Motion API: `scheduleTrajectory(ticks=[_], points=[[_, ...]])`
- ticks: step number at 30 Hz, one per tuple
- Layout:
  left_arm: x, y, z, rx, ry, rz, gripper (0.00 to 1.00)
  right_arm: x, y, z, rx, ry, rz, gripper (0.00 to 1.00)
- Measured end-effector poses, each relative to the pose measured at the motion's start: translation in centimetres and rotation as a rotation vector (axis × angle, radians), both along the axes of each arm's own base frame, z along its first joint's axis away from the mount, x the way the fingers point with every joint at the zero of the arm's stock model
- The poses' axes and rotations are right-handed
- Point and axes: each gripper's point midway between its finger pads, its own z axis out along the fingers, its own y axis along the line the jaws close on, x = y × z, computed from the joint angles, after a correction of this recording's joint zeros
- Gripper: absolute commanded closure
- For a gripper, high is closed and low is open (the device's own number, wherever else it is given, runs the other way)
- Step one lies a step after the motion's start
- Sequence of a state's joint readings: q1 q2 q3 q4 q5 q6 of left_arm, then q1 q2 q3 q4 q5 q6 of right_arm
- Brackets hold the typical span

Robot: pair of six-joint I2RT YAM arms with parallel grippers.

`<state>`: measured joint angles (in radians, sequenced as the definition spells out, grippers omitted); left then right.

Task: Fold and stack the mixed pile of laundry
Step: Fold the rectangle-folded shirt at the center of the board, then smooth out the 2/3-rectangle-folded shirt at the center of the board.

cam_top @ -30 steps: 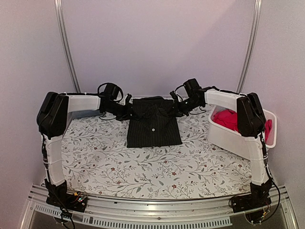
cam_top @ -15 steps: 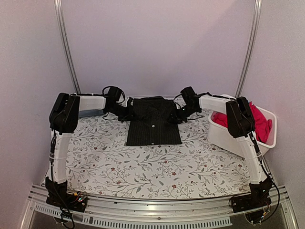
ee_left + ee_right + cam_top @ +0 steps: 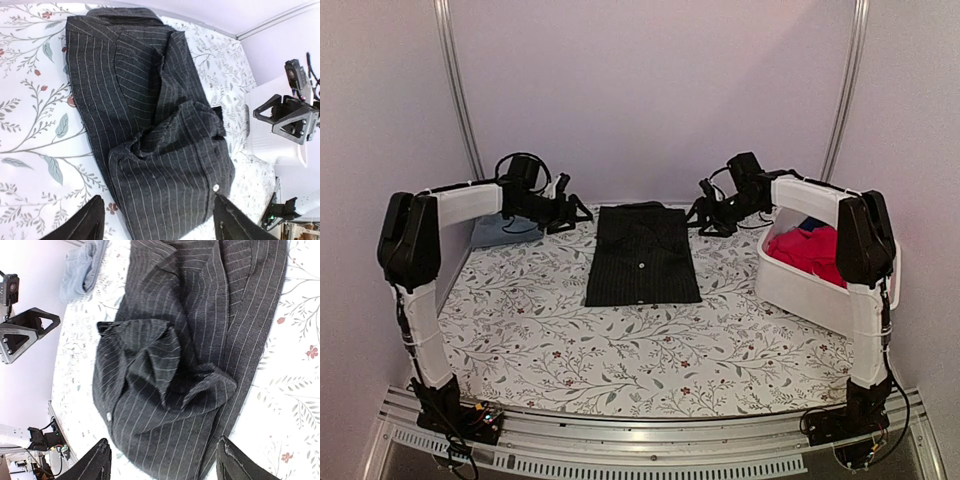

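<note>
The folded black pinstriped shirt (image 3: pixel 642 258) lies at the far middle, between the left gripper (image 3: pixel 575 212) and right gripper (image 3: pixel 699 216), both spread wide, holding nothing. Its lumpy top flap could spring open if bumped.

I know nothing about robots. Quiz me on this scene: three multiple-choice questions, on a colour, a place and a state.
1. What colour is the shirt? A. black, thin stripes B. yellow C. white
2. Where is the red cloth? A. on the shirt B. in the bin C. on the floor
3. The left end effector and right end effector are: A. both clamped on the shirt B. one open, one shut C. both open, empty

Answers: 1 A, the wrist views show pinstripes on black. 2 B, red fabric sits inside the bin's walls. 3 C, the jaws stand spread, the shirt lying free.
</note>
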<state>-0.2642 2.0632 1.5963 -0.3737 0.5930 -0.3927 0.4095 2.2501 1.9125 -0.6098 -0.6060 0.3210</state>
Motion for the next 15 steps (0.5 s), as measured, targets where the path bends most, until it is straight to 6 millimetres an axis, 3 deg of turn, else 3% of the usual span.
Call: scheduleTrajectory(ticks=[3,6,11,15], points=[[-1.7,0.6,2.6,-0.034,-0.053,-0.015,0.22,-1.9,-0.4,3.1,0.052,-0.031,0.026,0.35],[-4.5,-0.9,2.6,-0.096,-0.035,-0.087,0.25,-4.1,0.7,4.3,0.12,-0.022,0.087,0.43],[-9.3,-6.0,0.5,-0.212,0.06,-0.234,0.32,-8.9,5.9,4.1,0.245,0.057,0.257,0.51],[-10.9,-9.6,0.4,-0.29,0.077,-0.313,0.36,-11.6,9.7,3.2,0.323,0.115,0.357,0.54]])
